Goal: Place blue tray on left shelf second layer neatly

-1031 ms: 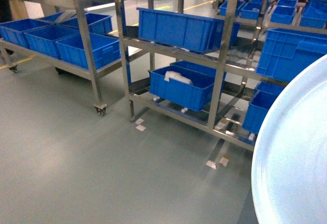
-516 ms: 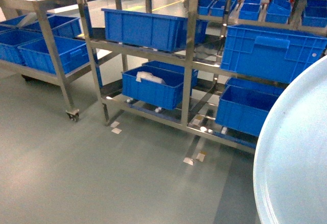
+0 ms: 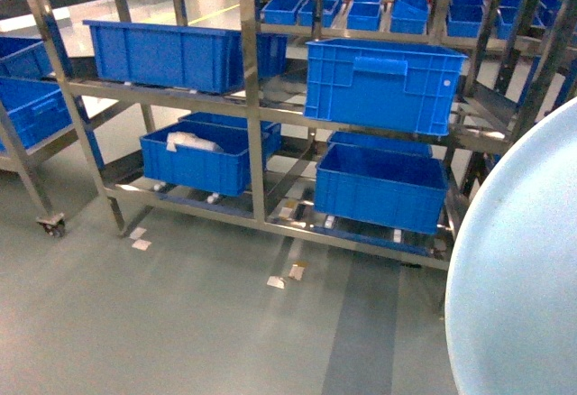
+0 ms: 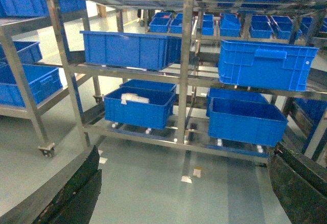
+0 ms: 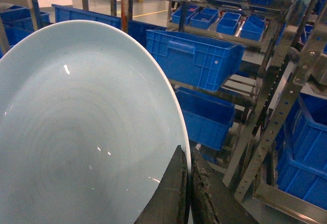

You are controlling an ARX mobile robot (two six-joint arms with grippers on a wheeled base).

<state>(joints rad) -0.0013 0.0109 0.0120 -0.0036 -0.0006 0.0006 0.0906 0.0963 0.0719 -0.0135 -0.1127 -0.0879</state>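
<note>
The blue tray (image 3: 527, 278), pale and smooth, fills the right edge of the head view and is held up on edge. In the right wrist view my right gripper (image 5: 188, 155) is shut on the tray's (image 5: 82, 121) rim. The left shelf (image 3: 251, 97), a shiny steel rack, stands ahead across bare floor; it also shows in the left wrist view (image 4: 185, 70). My left gripper (image 4: 186, 152) is open and holds nothing, its black fingers (image 4: 76, 188) wide apart. Neither gripper shows in the head view.
Two deep blue crates (image 3: 185, 52) (image 3: 383, 84) sit on the rack's middle level, two more (image 3: 203, 156) (image 3: 379, 188) on the bottom level. A wheeled rack's castor (image 3: 51, 225) is at the left. Paper scraps (image 3: 287, 276) lie on the floor. Perforated steel uprights (image 5: 276, 121) stand close right of the tray.
The head view has swung right and drawn nearer: the rack and its crates slid left in frame, and the second pair of crates came fully into view. The tray stayed at the right edge.
</note>
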